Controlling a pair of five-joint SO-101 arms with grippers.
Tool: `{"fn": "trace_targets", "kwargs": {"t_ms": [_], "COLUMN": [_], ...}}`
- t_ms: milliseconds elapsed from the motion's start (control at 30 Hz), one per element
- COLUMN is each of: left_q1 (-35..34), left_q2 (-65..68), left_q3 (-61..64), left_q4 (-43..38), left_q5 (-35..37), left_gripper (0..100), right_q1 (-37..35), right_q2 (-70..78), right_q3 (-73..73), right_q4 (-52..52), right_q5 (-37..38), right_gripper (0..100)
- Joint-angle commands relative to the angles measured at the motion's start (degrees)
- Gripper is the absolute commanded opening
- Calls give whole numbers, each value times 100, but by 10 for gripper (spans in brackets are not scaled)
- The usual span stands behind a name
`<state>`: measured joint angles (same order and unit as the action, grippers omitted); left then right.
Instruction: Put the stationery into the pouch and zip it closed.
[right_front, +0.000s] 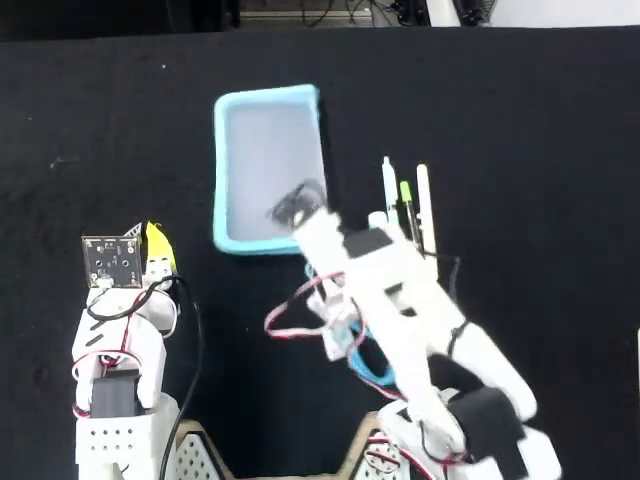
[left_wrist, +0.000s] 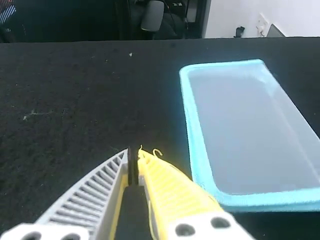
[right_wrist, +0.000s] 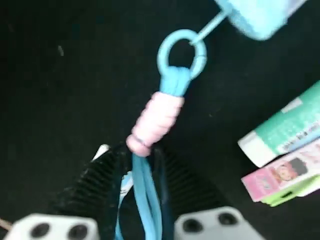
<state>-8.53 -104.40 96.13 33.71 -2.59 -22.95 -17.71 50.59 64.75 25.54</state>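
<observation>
Blue fabric pouch (right_front: 222, 170), with loose stationery, listed view by view.

High view: the pouch lies flat on the black table (right_front: 520, 120). I can make out nothing inside through its pale panel, and I cannot tell if the zip is open. Three pens (right_front: 407, 200) lie side by side just beside the pouch, outside it. The right gripper (right_front: 298, 207) sits at the pouch's near corner. The left gripper (right_front: 150, 245) is apart from the pouch, off its other near corner.

Left wrist view: the left gripper (left_wrist: 132, 154) has its grey and yellow fingers pressed together on nothing. It is near the pouch (left_wrist: 189, 120) but not touching it.

Right wrist view: the right gripper (right_wrist: 136, 159) pinches the blue pull cord (right_wrist: 145, 190) with its black fingers, just below the cord's pink wrap (right_wrist: 157, 117). The cord runs through a ring (right_wrist: 182, 50) to the pouch corner (right_wrist: 255, 15). A green tube (right_wrist: 282, 132) and a pink tube (right_wrist: 277, 177) lie close by.

Handling, as judged: the pouch looks light and limp. It would likely slide or bunch if pulled by the cord alone, so its rim needs pinning. The pens look light, stiff and smooth, and may roll. They are best taken at mid-barrel.
</observation>
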Motion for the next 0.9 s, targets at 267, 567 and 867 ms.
{"fn": "trace_targets", "kwargs": {"t_ms": [267,567,867], "left_q1": [40,13,40], "left_q2": [-9,-9,-9], "left_q3": [119,119,119], "left_q4": [26,26,26], "left_q5": [9,9,9], "left_gripper": [47,47,47], "right_q1": [299,-844,-316], "right_q2": [-374,-321,-321], "right_q3": [-268,-567,593], "right_q4": [677,-132,-1644], "right_q5": [308,-941,-501], "right_gripper": [249,208,208]}}
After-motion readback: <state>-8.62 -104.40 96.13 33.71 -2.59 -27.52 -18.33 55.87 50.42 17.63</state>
